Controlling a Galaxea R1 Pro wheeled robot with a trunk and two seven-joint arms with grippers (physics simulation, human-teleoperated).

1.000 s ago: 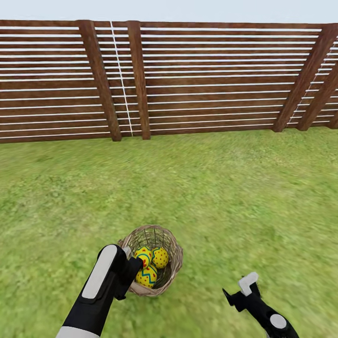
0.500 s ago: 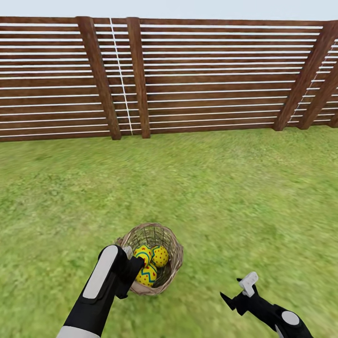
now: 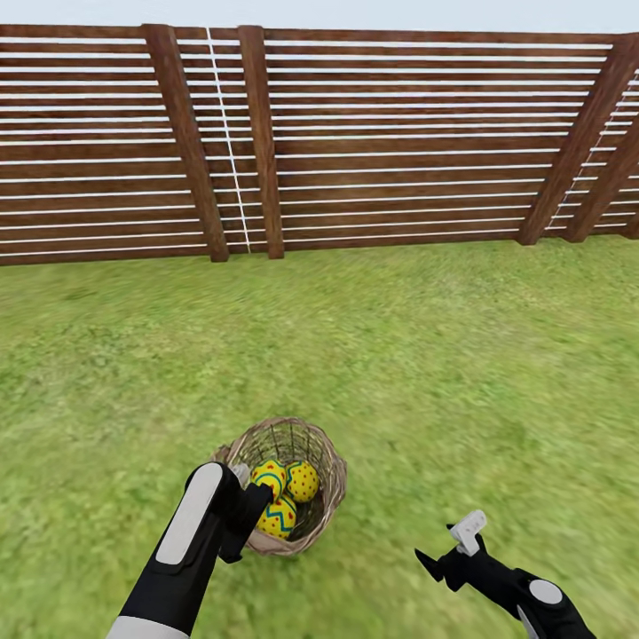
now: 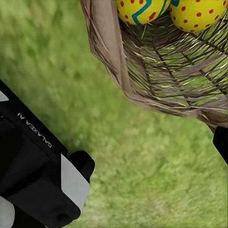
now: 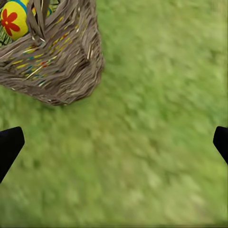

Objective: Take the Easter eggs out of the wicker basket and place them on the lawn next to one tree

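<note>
Three eggs [image 3: 286,495] lie in the basket [image 3: 324,448] on the lawn [image 3: 426,373], fence [image 3: 399,142] behind.

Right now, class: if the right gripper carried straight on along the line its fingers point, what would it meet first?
Most likely bare lawn: the right gripper looks at open grass, with the wicker basket off to one side of its line.

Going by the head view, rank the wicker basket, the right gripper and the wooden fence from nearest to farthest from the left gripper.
1. The wicker basket: right at the left gripper, at its near-left rim.
2. The right gripper: off to the right, over bare lawn.
3. The wooden fence: far ahead, across the grass.
</note>
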